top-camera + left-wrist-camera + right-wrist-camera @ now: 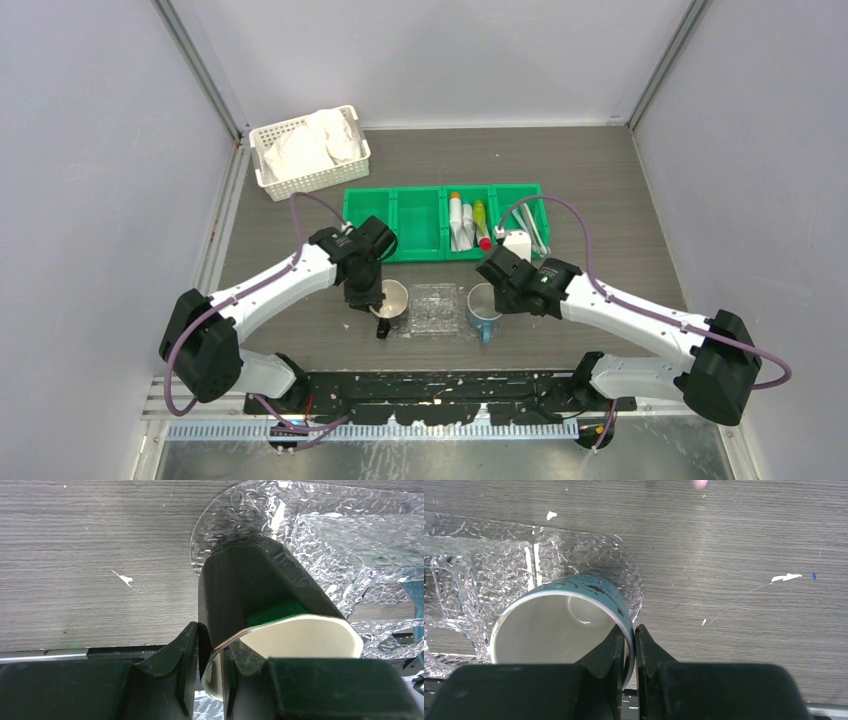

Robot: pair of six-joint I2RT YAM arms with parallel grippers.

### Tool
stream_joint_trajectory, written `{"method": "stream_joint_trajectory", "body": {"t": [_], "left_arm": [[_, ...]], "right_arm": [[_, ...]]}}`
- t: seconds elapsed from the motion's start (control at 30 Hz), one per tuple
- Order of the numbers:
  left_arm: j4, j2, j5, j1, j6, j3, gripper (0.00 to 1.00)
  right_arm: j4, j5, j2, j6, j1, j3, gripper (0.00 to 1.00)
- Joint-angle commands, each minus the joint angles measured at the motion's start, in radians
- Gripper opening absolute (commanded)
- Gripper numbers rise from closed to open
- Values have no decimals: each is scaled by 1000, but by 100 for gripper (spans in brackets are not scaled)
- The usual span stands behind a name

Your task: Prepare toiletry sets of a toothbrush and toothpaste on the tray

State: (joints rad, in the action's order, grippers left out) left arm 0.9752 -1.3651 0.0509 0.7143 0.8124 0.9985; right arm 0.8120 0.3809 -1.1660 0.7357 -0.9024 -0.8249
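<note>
The small flat tray of clear crinkled plastic [435, 308] is lying by the middle of the table's near edge, a mug standing on each rounded end. The left gripper [215, 645] is straddling the rim of the black ceramic mug with a cream inside [250, 585], jaws narrowly parted; whether they are pressing it I cannot tell. The right gripper [630, 632] is pinching the blue ceramic mug [561, 615] by its rim, nearly closed. The slim toothbrushes [535, 232] and small toothpaste tubes [457, 222] are lying in the green plastic four-compartment bin [415, 225] toward the far edge. To let go cleanly, each gripper should be opening wide and rising straight up, so the inner finger is clearing the rim without tipping its mug.
</note>
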Motion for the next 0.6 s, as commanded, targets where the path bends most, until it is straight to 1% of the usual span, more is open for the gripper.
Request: {"method": "stream_joint_trajectory", "body": {"t": [0.0,0.13,0.17,0.2,0.23,0.27,0.3,0.37,0.47,0.57], "left_arm": [[-43,4,-26,11,16,37,23],[-50,7,-30,13,16,35,24],[-48,8,-28,13,15,36,26],[-46,8,-28,13,13,36,28],[-45,9,-28,12,13,34,31],[-45,12,-28,13,13,32,34],[-46,17,-28,11,14,30,36],[-47,25,-27,12,14,29,39],[-39,29,-26,12,14,34,42],[-27,32,-20,12,8,47,44]], "right_arm": [[-67,30,-6,7,-6,-38,3],[-75,30,-25,5,-6,-43,3],[-75,30,-27,4,-7,-43,5],[-73,30,-27,4,-7,-42,10],[-73,30,-21,5,-7,-39,18],[-72,29,-15,8,-6,-35,22],[-69,29,-5,9,-6,-33,25],[-61,27,10,11,-7,-32,36],[-38,28,29,11,-7,-41,45],[-16,33,55,10,-7,-55,47]]}}
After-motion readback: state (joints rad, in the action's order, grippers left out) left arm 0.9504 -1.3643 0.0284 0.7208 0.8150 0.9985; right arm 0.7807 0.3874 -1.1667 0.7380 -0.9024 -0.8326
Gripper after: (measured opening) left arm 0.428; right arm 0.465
